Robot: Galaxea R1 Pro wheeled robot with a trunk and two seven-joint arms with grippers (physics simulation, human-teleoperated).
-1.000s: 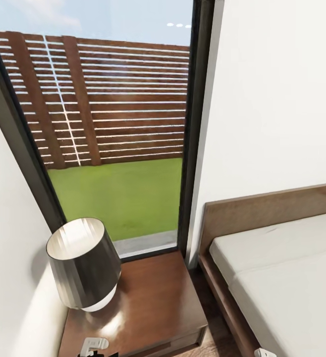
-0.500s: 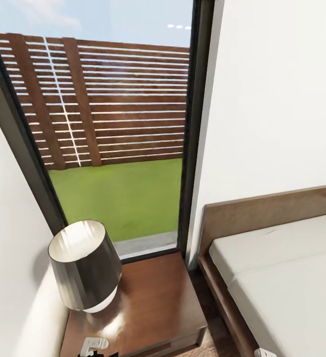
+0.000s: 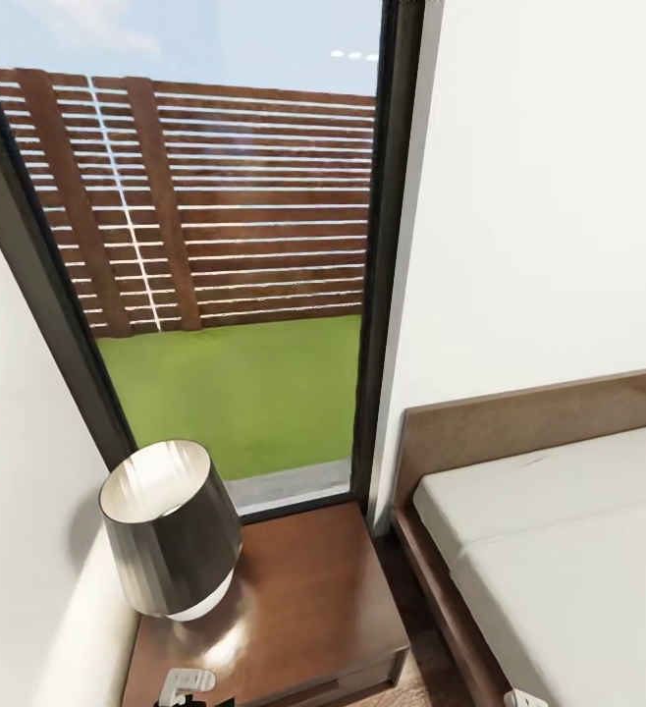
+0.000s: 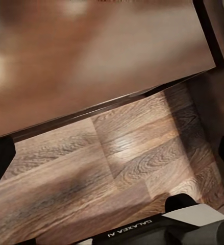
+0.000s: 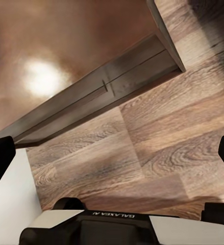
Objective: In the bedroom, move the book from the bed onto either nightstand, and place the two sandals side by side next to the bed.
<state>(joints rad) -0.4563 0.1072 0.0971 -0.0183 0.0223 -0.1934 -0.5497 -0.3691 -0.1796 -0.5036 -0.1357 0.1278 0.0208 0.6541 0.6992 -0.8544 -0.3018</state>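
A nightstand with a lamp stands just left of the bed. The view has barely shifted, so the robot seems nearly parked. Both grippers look wide and empty, with no book visible.

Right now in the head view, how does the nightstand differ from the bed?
The nightstand is much the smaller, with a glossy dark-brown wooden top; the bed is large, its top a matte pale-grey mattress. The nightstand carries a lamp; the visible part of the bed carries nothing. The nightstand stands before the window, the bed against the white wall. Both have brown wood.
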